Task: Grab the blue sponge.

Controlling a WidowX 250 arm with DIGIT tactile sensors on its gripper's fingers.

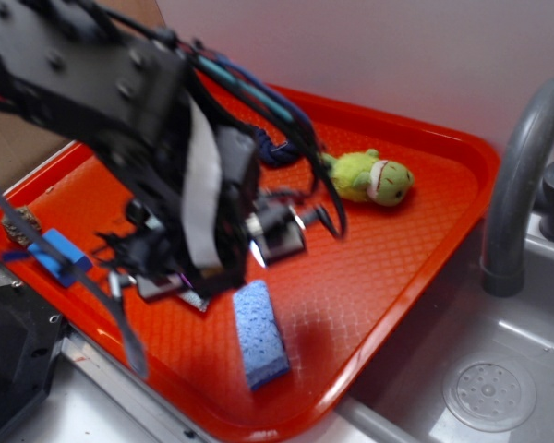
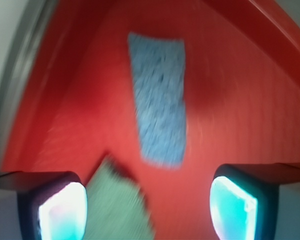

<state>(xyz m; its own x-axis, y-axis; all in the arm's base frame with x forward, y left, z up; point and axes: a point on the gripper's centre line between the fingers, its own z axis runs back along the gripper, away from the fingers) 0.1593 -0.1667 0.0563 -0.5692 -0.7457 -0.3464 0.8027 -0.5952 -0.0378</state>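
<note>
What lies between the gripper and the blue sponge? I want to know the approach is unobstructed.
Only bare red tray: in the wrist view nothing sits between the open gripper and the blue sponge. A greenish patch lies beside the left finger, off that line.

Sponge (image 1: 259, 334) on tray (image 1: 415, 231) near front edge; plush frog (image 1: 374, 178) well behind it.

Black arm low and angled, fingers (image 2: 62, 210) spread wide apart, nothing between.
</note>
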